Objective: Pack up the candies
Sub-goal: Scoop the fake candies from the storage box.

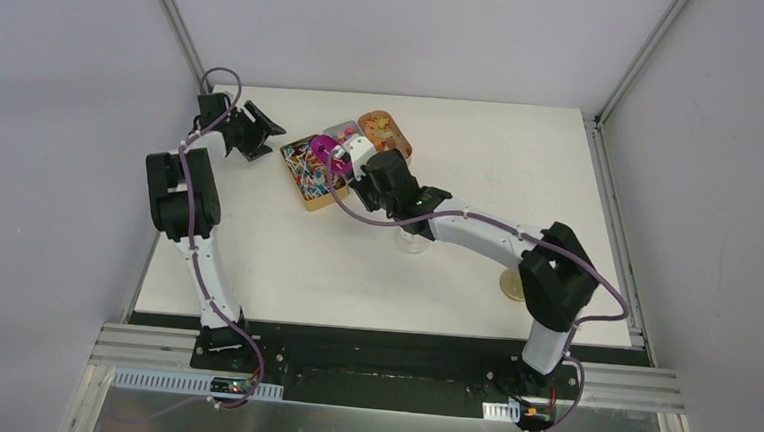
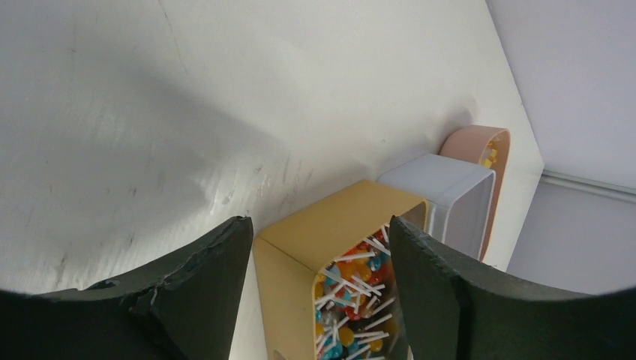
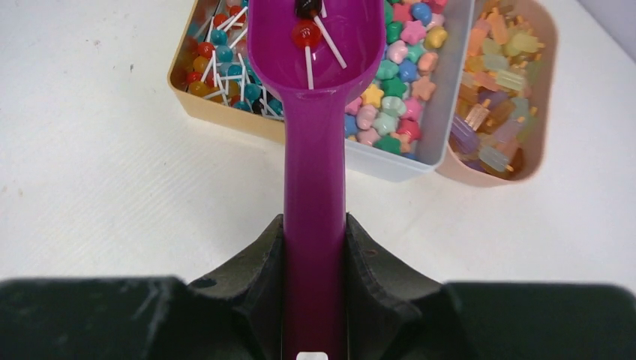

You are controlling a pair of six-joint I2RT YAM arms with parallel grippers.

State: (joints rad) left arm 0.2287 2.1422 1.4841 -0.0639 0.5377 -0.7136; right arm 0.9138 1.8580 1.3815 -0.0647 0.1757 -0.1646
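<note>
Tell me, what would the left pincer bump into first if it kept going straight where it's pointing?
Probably the yellow box of lollipops: its near corner sits between the open fingers of the left pincer, ahead of the grey box and pink box. How far away it is isn't clear.

Bright, even overhead light washes the white table (image 1: 285, 260) pale, its shadows faint. From the left wrist a broad grey shadow crosses the table, and the left fingers (image 2: 187, 300) blur at the bottom. A sheen streaks the purple scoop (image 3: 315, 172); the right fingers (image 3: 247, 277) are dark and soft-edged.
</note>
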